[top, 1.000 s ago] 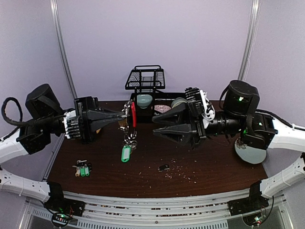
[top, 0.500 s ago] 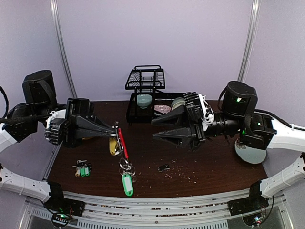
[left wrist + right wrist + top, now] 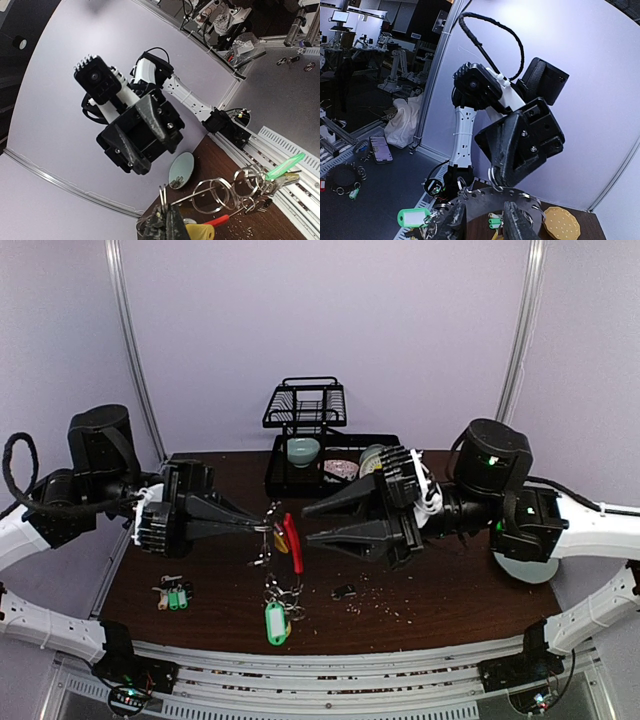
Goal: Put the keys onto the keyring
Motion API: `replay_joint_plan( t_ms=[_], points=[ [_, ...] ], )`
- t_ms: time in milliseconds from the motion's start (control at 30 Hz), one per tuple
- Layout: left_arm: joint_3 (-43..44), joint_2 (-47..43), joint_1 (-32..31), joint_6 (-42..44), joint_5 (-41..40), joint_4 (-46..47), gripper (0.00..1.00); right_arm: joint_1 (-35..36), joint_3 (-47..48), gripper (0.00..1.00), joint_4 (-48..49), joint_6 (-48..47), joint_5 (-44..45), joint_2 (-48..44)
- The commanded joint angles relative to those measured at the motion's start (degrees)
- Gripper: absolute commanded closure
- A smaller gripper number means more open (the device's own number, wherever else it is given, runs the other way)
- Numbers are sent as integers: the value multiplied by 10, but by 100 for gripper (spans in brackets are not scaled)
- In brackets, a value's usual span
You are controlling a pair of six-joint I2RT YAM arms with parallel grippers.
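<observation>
Near left, small silver keys with green oblong tags [image 3: 172,596] lie on the dark brown table [image 3: 450,600], well apart from the rest. Mid-table, the large metal keyring with red sheathed arc [image 3: 291,540] hangs in the air, cluster dangling below. Its wire is pinched by the left gripper [image 3: 263,527], arm stretched level toward the right. The right gripper [image 3: 306,525] faces it from the right, arm level, fingers spread, tips just beside the red arc.
</observation>
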Motion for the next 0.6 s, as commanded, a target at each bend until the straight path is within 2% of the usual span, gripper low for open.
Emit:
replay_joint_plan(
  t_ms=[0, 167, 233, 333, 467, 567],
  points=[
    [-35, -15, -1, -7, -59, 130, 100, 5, 7, 72, 31, -9, -5, 9],
    [-62, -18, -2, 30, -171, 130, 100, -37, 8, 71, -25, 24, 42, -5],
    [-70, -20, -2, 34, -189, 127, 100, -38, -4, 71, -42, 13, 70, -10],
    [-81, -20, -2, 12, -159, 162, 100, -38, -11, 72, -16, 14, 82, -6],
    [-105, -21, -2, -16, -132, 215, 100, -37, 5, 75, 53, 36, 48, 27],
    [-108, -21, -2, -26, -122, 224, 100, -38, 15, 74, 55, 20, 31, 47]
  ],
)
